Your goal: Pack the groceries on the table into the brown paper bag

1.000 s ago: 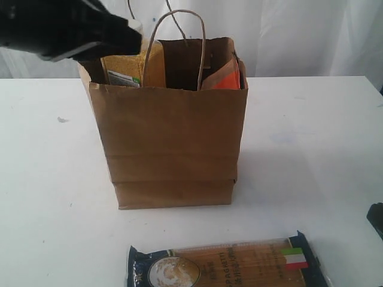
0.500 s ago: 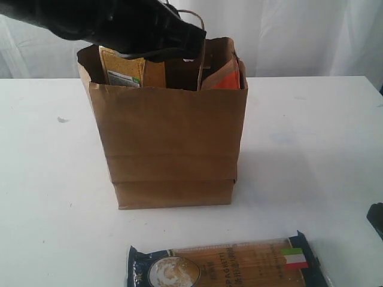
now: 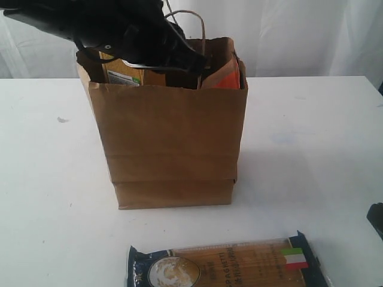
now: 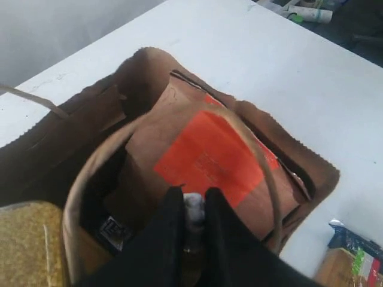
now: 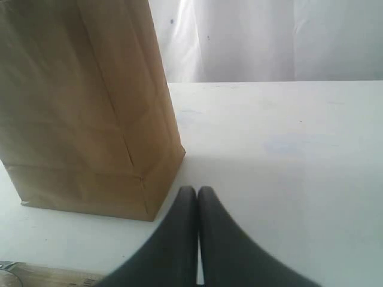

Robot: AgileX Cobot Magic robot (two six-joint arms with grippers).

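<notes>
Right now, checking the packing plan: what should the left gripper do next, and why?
Probably lower into the bag: the left gripper hangs over its mouth, shut on a pale-topped item, with a dark gap beside the pouch.

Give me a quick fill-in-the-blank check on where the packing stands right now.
1. The blue-ended spaghetti pack lies on the ____.
2. The left gripper hangs over the brown paper ____.
3. The packed small brown pouch bears an ____ label.
4. The right gripper is ____ and empty.
Missing words: table; bag; orange; shut.
</notes>
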